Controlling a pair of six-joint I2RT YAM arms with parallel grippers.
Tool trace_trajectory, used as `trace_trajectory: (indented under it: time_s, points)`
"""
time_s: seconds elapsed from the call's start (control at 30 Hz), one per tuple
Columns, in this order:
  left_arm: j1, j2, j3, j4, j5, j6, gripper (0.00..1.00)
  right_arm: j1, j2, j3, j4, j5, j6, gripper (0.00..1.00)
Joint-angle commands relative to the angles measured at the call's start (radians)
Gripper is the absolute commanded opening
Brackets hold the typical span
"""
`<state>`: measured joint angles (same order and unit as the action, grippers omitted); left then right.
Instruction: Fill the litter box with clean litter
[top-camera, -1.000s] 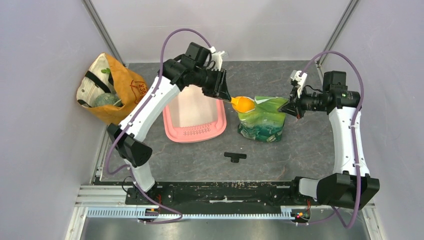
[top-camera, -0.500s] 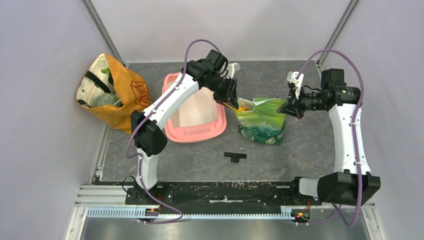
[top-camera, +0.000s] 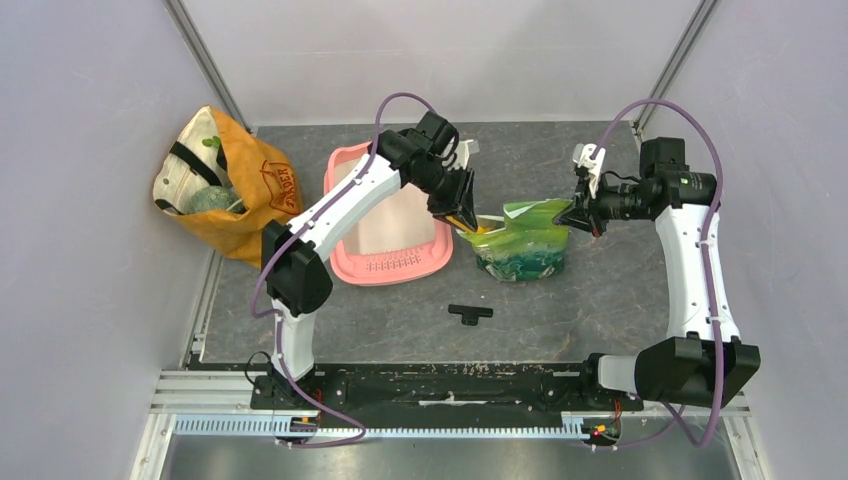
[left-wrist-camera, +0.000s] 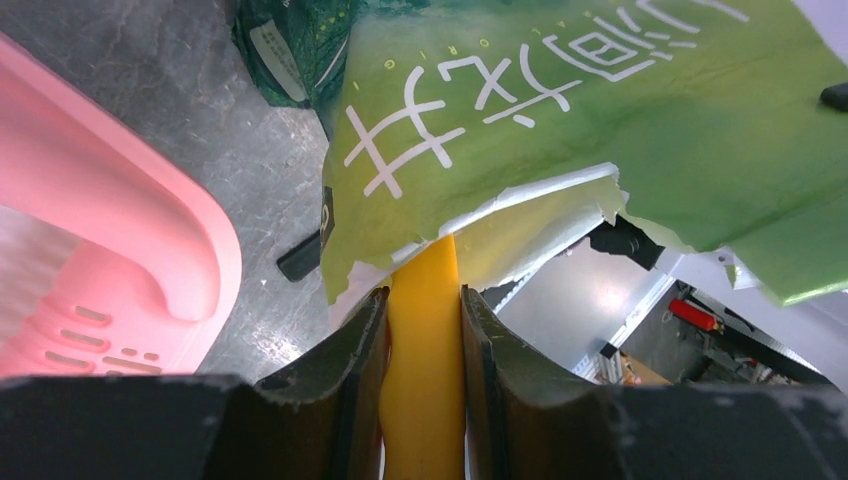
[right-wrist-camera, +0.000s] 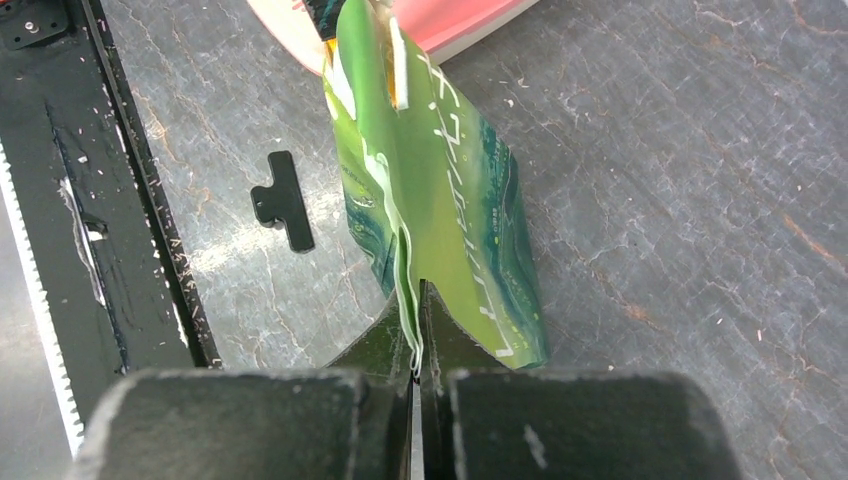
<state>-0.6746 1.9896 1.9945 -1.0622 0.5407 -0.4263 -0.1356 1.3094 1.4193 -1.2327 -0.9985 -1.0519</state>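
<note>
The left gripper was clamped on the orange scoop by its handle, the bowl hidden inside the torn mouth of the green bag. The right gripper was pinched together on the bag's edge. The litter box lay on the desk, just left of the bag.

Glossy green foil bag; smooth pink plastic litter box; smooth orange plastic scoop; matt grey tabletop; tan cloth bag.

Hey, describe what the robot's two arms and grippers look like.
The left arm and right arm have white links with black joints; a purple cable loops along each. The left gripper and right gripper are black with tapered fingers.
</note>
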Motion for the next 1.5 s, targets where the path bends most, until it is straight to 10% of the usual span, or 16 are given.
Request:
trace_trajectory:
  time_s: [0.0, 0.23, 0.57, 0.67, 0.83, 1.47]
  points:
    - [-0.002, 0.026, 0.069, -0.013, -0.086, -0.031, 0.02, -0.001, -0.04, -0.005, 0.045, -0.068, -0.038, 0.0]
    - [0.004, 0.04, 0.052, -0.019, -0.072, -0.027, 0.02, -0.01, -0.018, -0.075, 0.053, -0.046, -0.074, 0.53]
    - [0.024, 0.037, 0.032, -0.015, -0.055, -0.015, 0.02, -0.103, 0.006, -0.231, 0.154, -0.098, -0.189, 0.76]
    - [0.024, 0.028, 0.032, -0.009, -0.068, -0.015, 0.02, -0.099, 0.031, -0.269, 0.291, -0.145, -0.098, 0.69]
    - [0.024, 0.011, 0.035, -0.018, -0.1, 0.003, 0.02, -0.084, 0.073, -0.218, 0.309, -0.218, 0.019, 0.0]
    - [0.023, 0.169, 0.217, -0.162, -0.141, 0.1, 0.02, 0.033, 0.087, 0.098, -0.049, -0.122, -0.079, 0.0]
